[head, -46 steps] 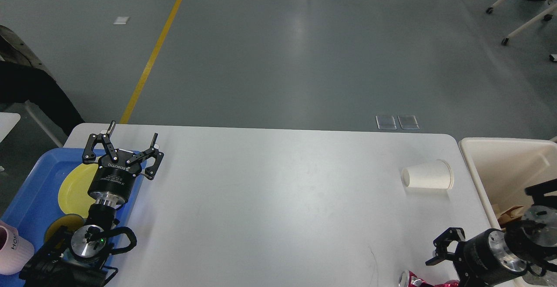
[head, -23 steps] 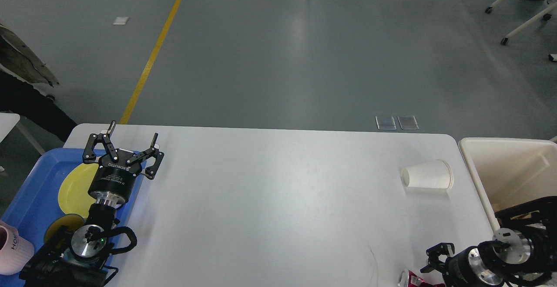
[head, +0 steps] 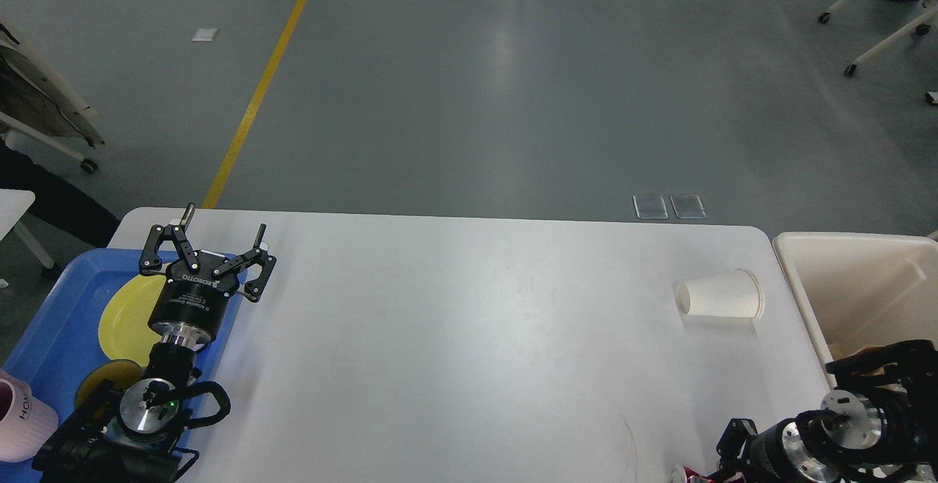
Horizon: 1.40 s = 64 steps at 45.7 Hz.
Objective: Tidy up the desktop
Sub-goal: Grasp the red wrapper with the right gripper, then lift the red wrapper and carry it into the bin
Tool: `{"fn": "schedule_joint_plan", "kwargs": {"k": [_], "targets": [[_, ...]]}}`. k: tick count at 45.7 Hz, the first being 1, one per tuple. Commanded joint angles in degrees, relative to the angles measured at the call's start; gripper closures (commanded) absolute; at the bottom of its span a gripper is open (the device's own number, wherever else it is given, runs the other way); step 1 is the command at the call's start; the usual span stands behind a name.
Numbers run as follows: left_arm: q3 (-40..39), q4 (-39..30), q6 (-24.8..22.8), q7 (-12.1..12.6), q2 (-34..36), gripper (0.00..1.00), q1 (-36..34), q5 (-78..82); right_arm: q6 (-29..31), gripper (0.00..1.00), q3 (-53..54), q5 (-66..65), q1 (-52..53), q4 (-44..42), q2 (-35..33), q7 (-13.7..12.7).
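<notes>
The white desktop (head: pixel 469 336) fills the lower half of the head view. A white paper cup (head: pixel 720 298) lies on its side near the right end. A red can (head: pixel 689 475) just shows at the bottom edge, front right. My left gripper (head: pixel 225 220) is open and empty, held over the far left corner by the blue tray's edge. My right gripper (head: pixel 733 445) is low at the front right, just above and right of the can. It is small and dark, so I cannot tell its fingers apart.
A blue tray (head: pixel 51 307) at the left holds a yellow plate (head: pixel 128 314), a smaller yellow dish (head: pixel 99 384) and a pink mug (head: pixel 18 418). A cream-white bin (head: pixel 850 278) stands off the desktop's right end, with brown paper inside.
My right arm has dropped lower and toward the front edge, and its gripper now sits close by the red can. My left arm has not moved.
</notes>
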Motion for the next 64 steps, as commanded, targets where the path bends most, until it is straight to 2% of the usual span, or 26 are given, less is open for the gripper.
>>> {"fn": "schedule_joint_plan", "kwargs": {"k": [1, 15, 18, 21, 23, 25, 32, 37, 42, 48, 51, 57, 64], "targets": [[0.1, 0.0, 0.0, 0.0, 0.0, 0.03, 0.0, 0.0, 0.0, 1.0, -0.1, -0.1, 0.2, 0.0, -0.2, 0.0], [0.1, 0.0, 0.0, 0.0, 0.0, 0.03, 0.0, 0.0, 1.5, 1.0, -1.2, -2.0, 3.8, 0.8, -0.9, -1.0], [0.1, 0.0, 0.0, 0.0, 0.0, 0.03, 0.0, 0.0, 2.2, 1.0, -2.8, -5.5, 7.5, 2.4, -1.4, -2.7], [0.1, 0.0, 0.0, 0.0, 0.0, 0.03, 0.0, 0.0, 4.0, 1.0, -5.8, -10.8, 12.3, 3.7, -0.9, -6.2], [0.1, 0.0, 0.0, 0.0, 0.0, 0.03, 0.0, 0.0, 7.2, 1.0, -7.6, -14.5, 16.0, 4.5, 0.0, -8.4], [0.0, 0.0, 0.0, 0.0, 0.0, 0.03, 0.0, 0.0, 11.7, 1.0, -9.2, -18.4, 19.5, 5.3, 1.5, -9.3], [0.1, 0.0, 0.0, 0.0, 0.0, 0.03, 0.0, 0.0, 23.6, 1.0, -15.7, -26.0, 32.2, 7.5, 3.5, -9.4], [0.1, 0.0, 0.0, 0.0, 0.0, 0.03, 0.0, 0.0, 26.9, 1.0, -21.4, -26.3, 44.5, 10.7, 4.2, -9.4], [0.1, 0.0, 0.0, 0.0, 0.0, 0.03, 0.0, 0.0, 28.7, 1.0, -28.7, -26.4, 56.4, 14.6, 9.8, -9.3], [0.1, 0.0, 0.0, 0.0, 0.0, 0.03, 0.0, 0.0, 32.5, 1.0, -30.6, -26.5, 66.9, 20.4, 13.5, -9.3], [0.1, 0.0, 0.0, -0.1, 0.0, 0.03, 0.0, 0.0, 34.0, 1.0, -29.9, -26.4, 69.6, 21.2, 13.4, -9.2], [0.1, 0.0, 0.0, -0.1, 0.0, 0.03, 0.0, 0.0, 33.2, 1.0, -29.8, -26.2, 69.2, 21.2, 12.7, -8.5], [0.1, 0.0, 0.1, -0.1, 0.0, 0.03, 0.0, 0.0, 31.3, 1.0, -30.3, -26.3, 66.2, 19.8, 7.9, -8.5]]}}
